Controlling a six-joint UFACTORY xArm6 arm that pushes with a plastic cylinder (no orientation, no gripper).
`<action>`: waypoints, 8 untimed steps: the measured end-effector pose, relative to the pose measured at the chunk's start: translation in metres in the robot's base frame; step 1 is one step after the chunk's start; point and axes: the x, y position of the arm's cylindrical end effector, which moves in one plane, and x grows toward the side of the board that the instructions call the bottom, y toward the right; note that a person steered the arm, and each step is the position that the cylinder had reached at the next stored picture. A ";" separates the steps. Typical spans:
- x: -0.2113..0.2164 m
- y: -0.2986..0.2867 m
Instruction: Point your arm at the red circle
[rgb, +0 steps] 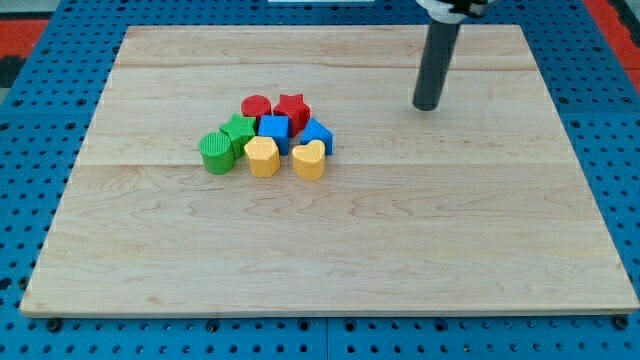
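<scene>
The red circle (256, 107) sits at the top left of a tight cluster of blocks near the board's middle left. Beside it on the right is a red star (292, 108). Below them are a green star (239, 132), a blue cube (274, 129) and a blue block (317, 134). At the cluster's bottom are a green cylinder (215, 154), a yellow hexagon (262, 156) and a yellow heart (309, 160). My tip (427, 105) stands on the board well to the right of the cluster, level with the red blocks, touching none.
The wooden board (400, 250) lies on a blue pegboard surface (30, 150) that surrounds it. The dark rod rises from the tip to the view's top edge.
</scene>
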 end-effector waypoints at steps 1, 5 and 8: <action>-0.009 -0.012; -0.022 -0.066; -0.022 -0.114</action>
